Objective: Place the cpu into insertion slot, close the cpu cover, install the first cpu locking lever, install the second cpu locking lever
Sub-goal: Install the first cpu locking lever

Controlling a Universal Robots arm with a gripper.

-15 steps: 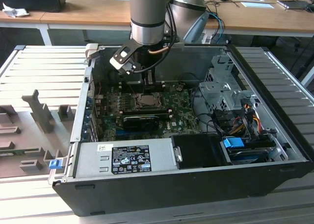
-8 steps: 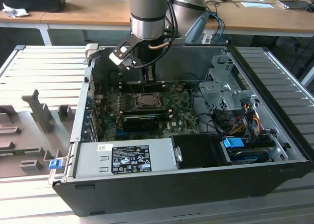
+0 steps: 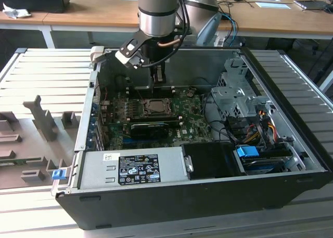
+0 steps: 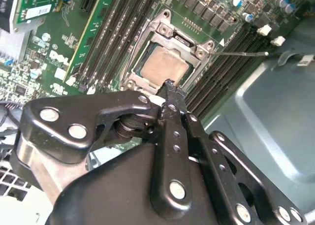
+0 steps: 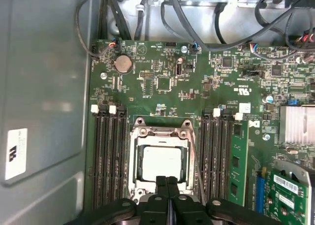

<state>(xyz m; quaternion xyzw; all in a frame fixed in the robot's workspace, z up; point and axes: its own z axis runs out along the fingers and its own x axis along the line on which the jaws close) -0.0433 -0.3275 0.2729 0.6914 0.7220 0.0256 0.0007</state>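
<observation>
cpu [image 5: 161, 163]: seated flat in the insertion slot [image 5: 135, 161], right below the tool's tips!
cpu cover [image 5: 160, 132]: frame lying down around the chip, silver top showing through its window.
tool [image 5: 166, 181]: fingers pressed together, nothing between them, tips hovering at the socket's edge.
motherboard [image 5: 162, 82]: green, spreading out beyond the tool.

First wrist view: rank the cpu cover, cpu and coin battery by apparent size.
1. Square silver metal cpu cover frame
2. Flat silver-grey square cpu
3. Round silver coin battery
All sit on the green motherboard, so nearness hardly skews this.
</observation>
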